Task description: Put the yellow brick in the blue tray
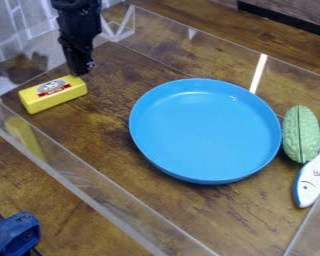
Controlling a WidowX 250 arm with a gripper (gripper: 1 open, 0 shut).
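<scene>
The yellow brick (53, 93) lies flat on the wooden table at the left, its red-and-white label facing up. My gripper (79, 71) points straight down just behind the brick's right end, low over the table. Its dark fingers look close together and nothing shows between them; I cannot make out the gap. The blue tray (206, 130), a large round shallow dish, sits in the middle of the table to the right of the brick and holds nothing.
A green oval object (300, 133) lies right of the tray, with a white object (311, 178) below it. A dark blue plastic clamp (12, 235) sits at the bottom left. Clear plastic walls surround the table.
</scene>
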